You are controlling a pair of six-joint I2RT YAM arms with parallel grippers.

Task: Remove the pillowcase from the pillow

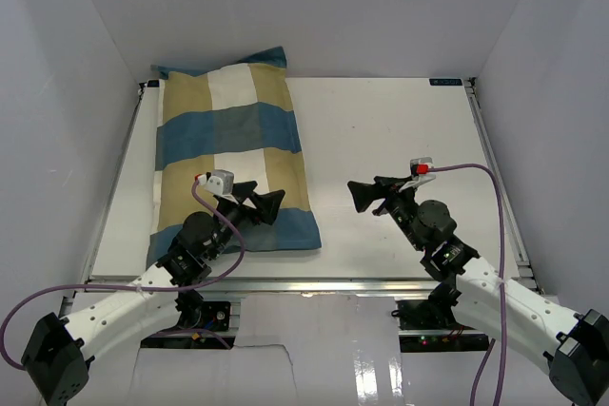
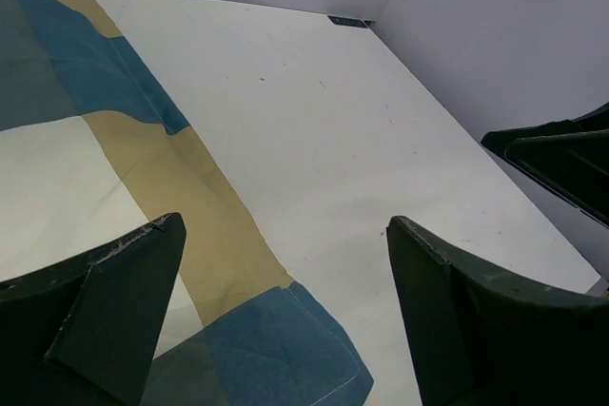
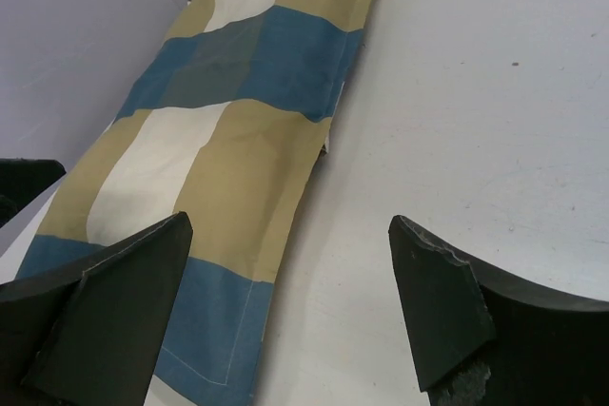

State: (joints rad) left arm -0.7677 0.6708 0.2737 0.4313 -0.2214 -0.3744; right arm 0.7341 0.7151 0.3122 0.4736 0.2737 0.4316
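Looking down, I see the pillowcase (image 1: 228, 140) lying lengthwise at the frame's left on the table (image 1: 409, 130). My left pincer (image 1: 274, 206) gapes wide over its lower right corner, not touching cloth; my right pincer (image 1: 359, 197), equally wide, sits over the table well right of it.

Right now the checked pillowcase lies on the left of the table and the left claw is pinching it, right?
Not pinching: the left gripper is open above the pillowcase, holding nothing; the left wrist view shows it. The rest is right.
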